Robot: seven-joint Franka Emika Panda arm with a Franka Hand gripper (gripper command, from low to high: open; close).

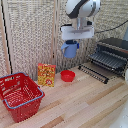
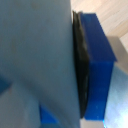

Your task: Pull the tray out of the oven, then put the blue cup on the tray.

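gripper [image 1: 71, 44] pinching one blue cup [image 1: 70, 49] aloft; one tray [image 1: 109, 60], one oven [image 1: 116, 50].

end effector [image 1: 71, 44] holds the blue cup [image 1: 70, 49] aloft beside the oven [image 1: 113, 54].

The arm [image 1: 81, 10] is glossy white with rounded, bulbous joint housings and a dark grey to black band at the wrist joint. Below it sits the hand [image 1: 76, 36], a pale, wide, boxy white block. In the wrist view 1 finger [image 2: 97, 70] shows as a bright blue blocky piece with a thin black pad along its inner face.
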